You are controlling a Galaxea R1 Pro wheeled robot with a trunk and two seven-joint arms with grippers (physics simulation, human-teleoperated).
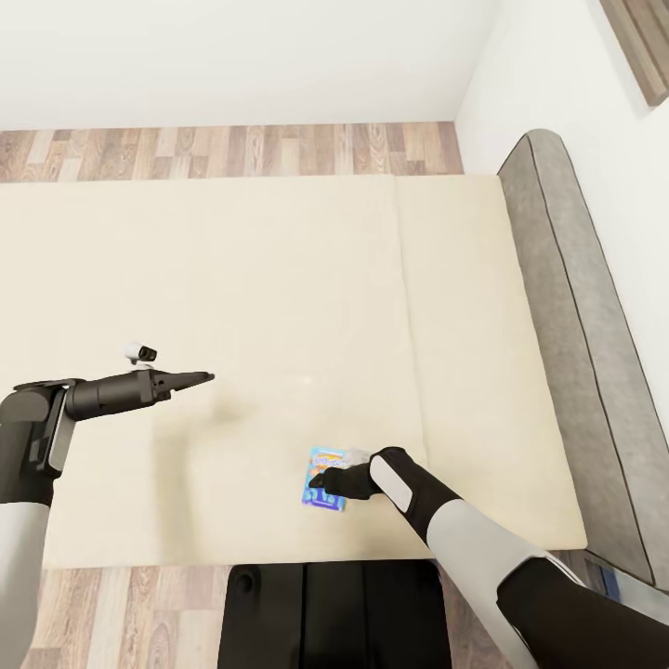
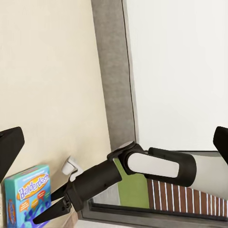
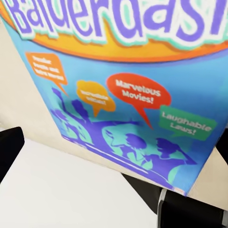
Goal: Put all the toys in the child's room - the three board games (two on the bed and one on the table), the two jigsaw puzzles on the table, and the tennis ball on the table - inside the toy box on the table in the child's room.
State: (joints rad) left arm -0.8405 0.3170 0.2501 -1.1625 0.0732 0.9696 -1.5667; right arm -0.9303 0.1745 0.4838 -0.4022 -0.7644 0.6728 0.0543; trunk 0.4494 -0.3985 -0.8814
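Note:
A blue Balderdash board game [image 1: 323, 479] lies flat on the cream bed [image 1: 232, 297], close to its near edge. My right gripper [image 1: 318, 482] hovers right at the box, its fingers spread and nothing held between them. Seen from the right wrist, the box lid [image 3: 128, 95] is very near, with the dark fingers [image 3: 9, 149] at either side. My left gripper [image 1: 203, 378] is open and empty above bare mattress, well to the left of the box. The left wrist view looks across at the right arm [image 2: 152, 166] and the box [image 2: 26, 197].
A grey padded headboard [image 1: 567, 325] runs along the bed's right side against the white wall. Wooden floor [image 1: 232, 153] lies beyond the far edge of the bed. My black base [image 1: 334, 613] stands against the near edge.

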